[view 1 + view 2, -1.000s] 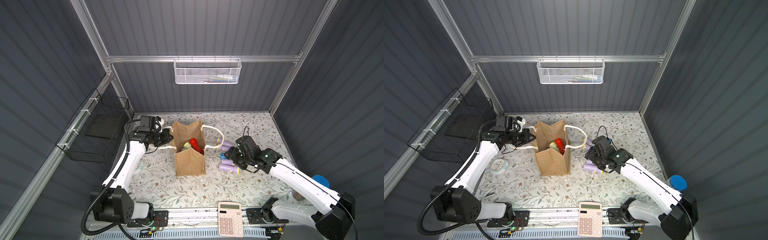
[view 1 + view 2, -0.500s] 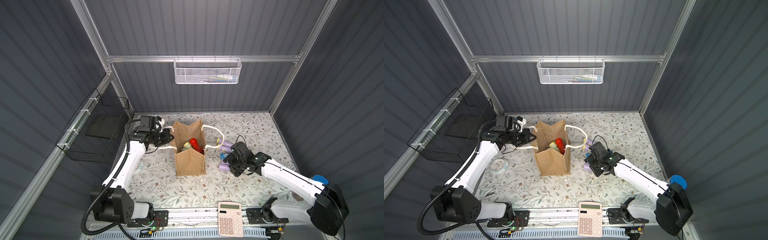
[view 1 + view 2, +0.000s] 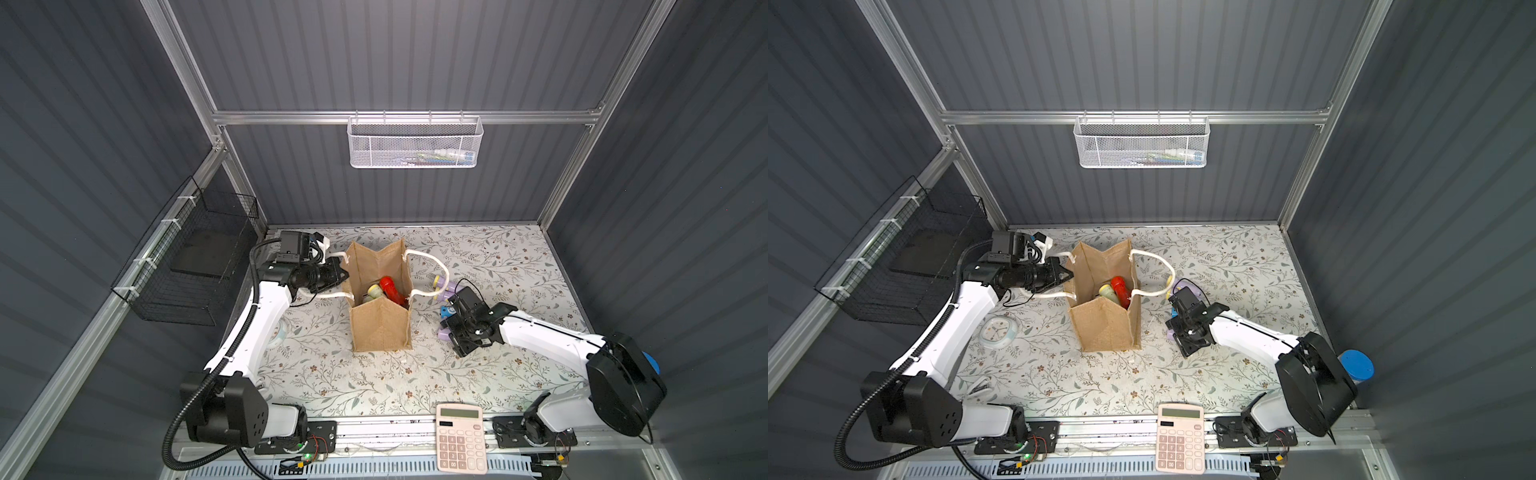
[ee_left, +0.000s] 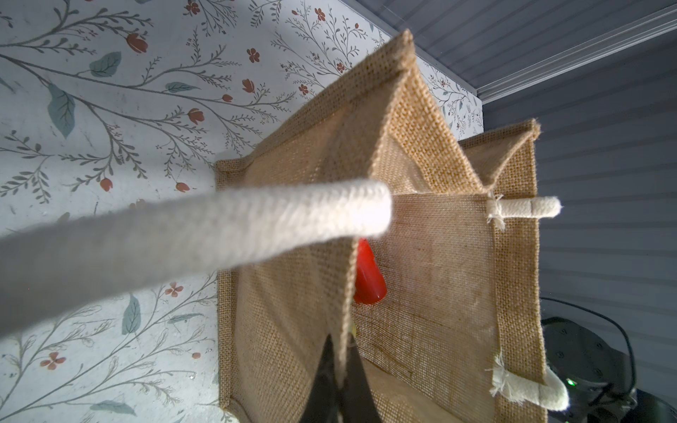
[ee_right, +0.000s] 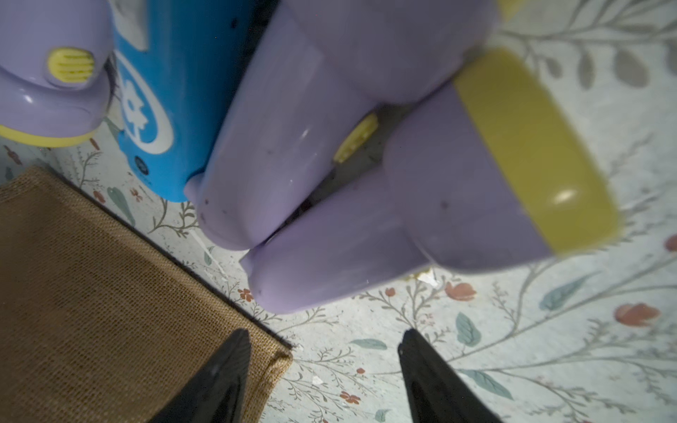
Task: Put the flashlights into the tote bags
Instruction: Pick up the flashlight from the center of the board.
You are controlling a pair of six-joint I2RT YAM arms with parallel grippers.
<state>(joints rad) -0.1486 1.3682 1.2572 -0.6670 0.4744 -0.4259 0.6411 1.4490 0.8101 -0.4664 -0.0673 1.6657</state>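
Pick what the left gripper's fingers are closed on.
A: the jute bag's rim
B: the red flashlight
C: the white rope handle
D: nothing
A: in the left wrist view the left gripper has its fingers pinching the fabric edge of the tote bag, while the rope handle runs past, not between them.

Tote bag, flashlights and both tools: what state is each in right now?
tote bag: upright, mouth open.
left tool: shut on the bag's rim.
right tool: open, empty, over lilac flashlights.
red flashlight: in the bag.
pale green flashlight: in the bag.
lilac flashlights: lying on the table.
blue flashlight: lying beside them.
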